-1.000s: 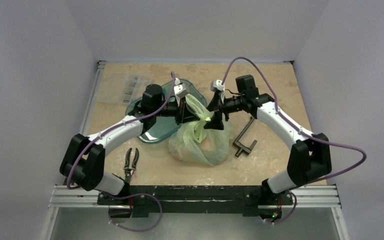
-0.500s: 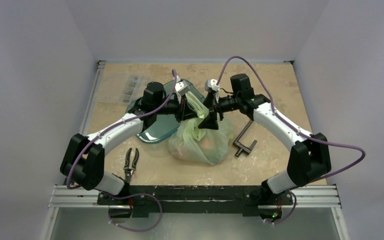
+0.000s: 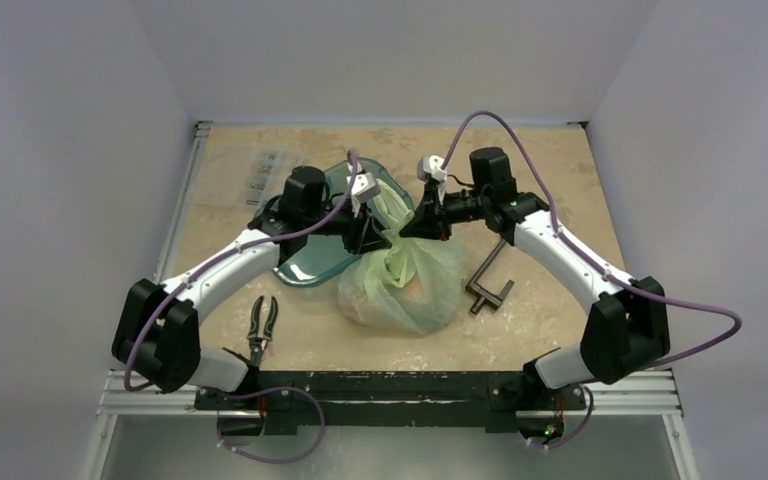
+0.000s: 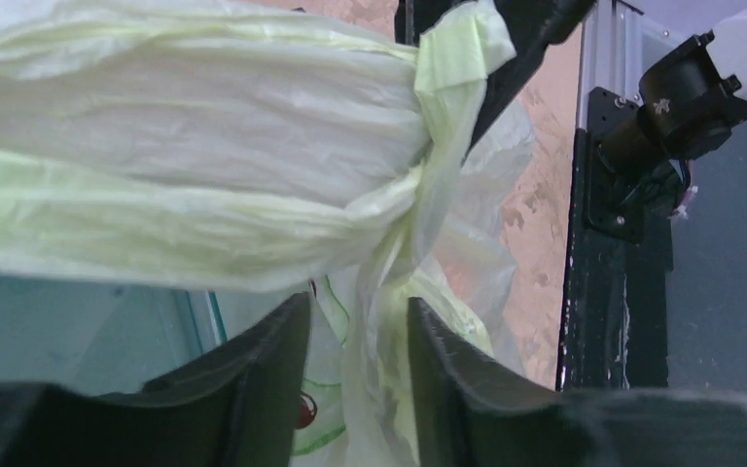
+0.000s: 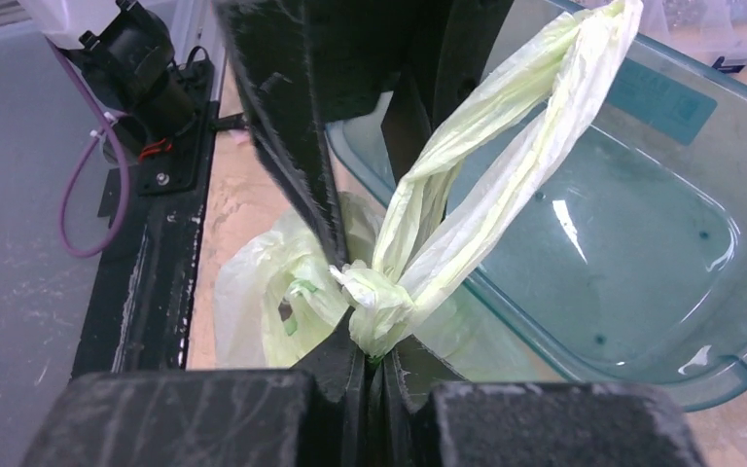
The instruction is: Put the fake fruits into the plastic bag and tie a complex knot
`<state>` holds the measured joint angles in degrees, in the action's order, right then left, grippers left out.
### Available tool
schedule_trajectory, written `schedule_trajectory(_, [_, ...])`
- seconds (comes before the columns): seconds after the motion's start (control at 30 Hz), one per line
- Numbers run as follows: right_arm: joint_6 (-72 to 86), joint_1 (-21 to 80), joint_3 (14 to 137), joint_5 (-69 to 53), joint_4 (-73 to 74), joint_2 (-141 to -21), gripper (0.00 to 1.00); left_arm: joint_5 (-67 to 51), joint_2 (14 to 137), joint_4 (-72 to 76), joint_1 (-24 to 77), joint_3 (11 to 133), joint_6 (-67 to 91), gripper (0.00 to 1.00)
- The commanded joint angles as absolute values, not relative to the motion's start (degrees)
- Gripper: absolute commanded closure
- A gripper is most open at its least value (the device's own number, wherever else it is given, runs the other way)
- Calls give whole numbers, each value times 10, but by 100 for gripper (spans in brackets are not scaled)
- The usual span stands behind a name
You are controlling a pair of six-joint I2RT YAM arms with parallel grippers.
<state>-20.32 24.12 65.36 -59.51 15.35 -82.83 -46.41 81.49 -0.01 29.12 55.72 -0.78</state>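
The pale green plastic bag (image 3: 400, 285) sits bulging at the table's middle, its handles twisted up into a knot (image 5: 374, 297). An orange-red fake fruit (image 3: 417, 291) shows faintly through the plastic; the other fruits are hidden inside. My right gripper (image 5: 374, 342) is shut on the bag just under the knot, seen from above at the bag's top (image 3: 417, 226). My left gripper (image 4: 358, 365) stands open just left of it (image 3: 365, 226), with a loose strand of the bag (image 4: 379, 321) hanging between its fingers, not pinched. A wide fold of bag (image 4: 185, 175) stretches above them.
A translucent teal tub (image 3: 310, 262) lies left of and behind the bag, close under both grippers (image 5: 622, 263). Pliers (image 3: 262, 322) lie near the front left, a black clamp (image 3: 488, 275) right of the bag, and a clear packet (image 3: 265, 178) at the back left.
My right gripper, open before, has shut on the bag at the knot. My left gripper has let its jaws part off the bag strand. The bag's top has been drawn tighter.
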Motion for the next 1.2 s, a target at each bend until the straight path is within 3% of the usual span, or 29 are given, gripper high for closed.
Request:
schedule_trajectory(0.0, [-222, 239, 645, -610, 148, -801, 100, -487, 756, -74, 263, 576, -64, 52])
schedule_trajectory(0.17, [-311, 239, 661, -623, 221, -794, 100, -534, 706, -145, 141, 608, -41, 19])
schedule_trajectory(0.3, [-357, 241, 672, -635, 257, -798, 100, -603, 765, -270, 127, 737, -79, 10])
schedule_trajectory(0.5, [-426, 243, 695, -646, 333, -814, 100, -626, 821, -258, 155, 804, -59, 8])
schedule_trajectory(0.73, [-438, 244, 699, -646, 347, -810, 100, -647, 875, -283, 198, 847, -67, 17])
schedule_trajectory(0.93, [-441, 244, 691, -646, 349, -801, 100, -659, 895, -295, 214, 846, -69, 40])
schedule_trajectory(0.97, [-440, 244, 688, -645, 348, -798, 100, -663, 894, -296, 213, 844, -71, 50])
schedule_trajectory(1.07, [-424, 243, 676, -649, 337, -791, 100, -667, 878, -259, 195, 820, -51, 98])
schedule_trajectory(1.17, [-422, 232, 662, -643, 335, -781, 96, -663, 863, -196, 153, 794, 21, 100])
